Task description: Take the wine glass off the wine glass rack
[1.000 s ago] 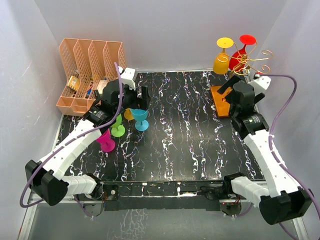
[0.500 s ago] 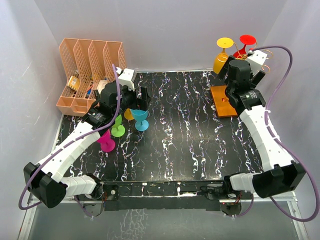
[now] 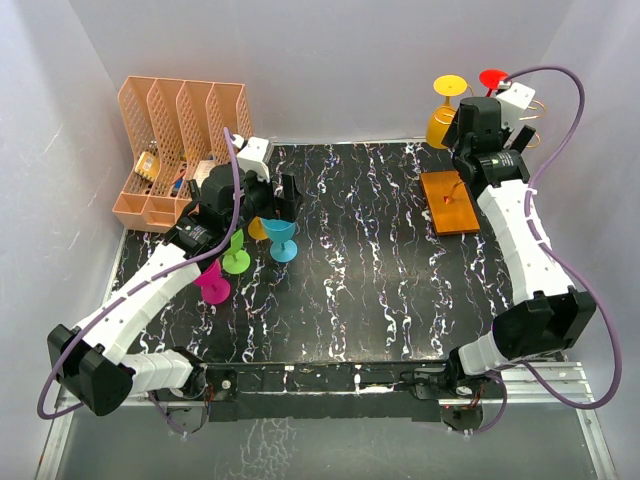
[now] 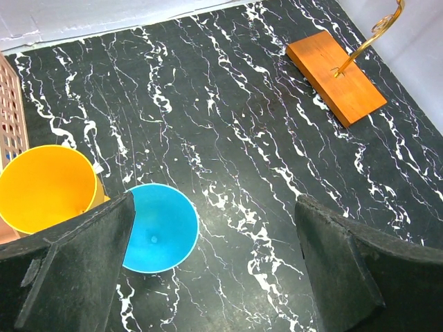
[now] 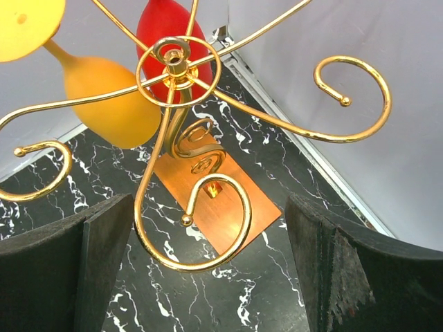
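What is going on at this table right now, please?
The right claw hovers open above the gold rack, where a yellow glass and a red glass hang upside down; neither is gripped yet. The left claw, also open, hangs over a blue glass standing upright on the table.

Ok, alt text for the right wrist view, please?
View down onto the gold wine glass rack, curled wire arms fanning from its hub, with the open, empty right gripper framing it. A red glass and a yellow glass hang from it; its orange-brown base rests on the black marbled table.
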Action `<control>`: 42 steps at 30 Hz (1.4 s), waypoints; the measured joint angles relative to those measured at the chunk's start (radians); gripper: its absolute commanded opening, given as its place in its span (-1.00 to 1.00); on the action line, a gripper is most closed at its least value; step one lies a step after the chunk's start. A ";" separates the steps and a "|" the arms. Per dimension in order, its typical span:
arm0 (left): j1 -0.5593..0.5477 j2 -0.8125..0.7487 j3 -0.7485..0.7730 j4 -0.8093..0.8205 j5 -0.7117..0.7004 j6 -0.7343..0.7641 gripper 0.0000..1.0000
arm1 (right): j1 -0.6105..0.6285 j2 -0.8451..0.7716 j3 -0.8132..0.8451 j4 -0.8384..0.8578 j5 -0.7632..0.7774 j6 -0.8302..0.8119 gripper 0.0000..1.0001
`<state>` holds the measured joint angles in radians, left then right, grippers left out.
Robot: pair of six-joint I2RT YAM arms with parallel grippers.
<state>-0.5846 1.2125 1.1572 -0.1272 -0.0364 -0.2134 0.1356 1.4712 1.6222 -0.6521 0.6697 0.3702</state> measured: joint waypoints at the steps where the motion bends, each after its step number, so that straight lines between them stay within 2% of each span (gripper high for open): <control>1: 0.000 0.001 0.000 0.000 0.000 -0.001 0.94 | -0.002 0.005 0.006 -0.006 0.000 -0.001 0.98; 12: 0.000 0.006 0.000 0.000 0.026 -0.007 0.94 | -0.080 -0.006 0.008 -0.041 -0.056 0.001 0.98; 29: 0.000 0.016 0.000 0.000 0.046 -0.015 0.94 | -0.098 -0.172 -0.077 -0.096 -0.086 -0.003 0.98; 37: 0.000 0.028 0.000 0.000 0.051 -0.016 0.94 | -0.098 -0.222 -0.113 -0.121 -0.208 -0.003 0.98; 42: 0.000 0.029 0.000 0.000 0.055 -0.016 0.94 | -0.099 -0.207 -0.051 -0.191 -0.317 0.002 0.98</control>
<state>-0.5846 1.2419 1.1572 -0.1268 0.0185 -0.2298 0.0368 1.2644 1.5711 -0.8433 0.3523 0.3725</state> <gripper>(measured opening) 0.970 0.993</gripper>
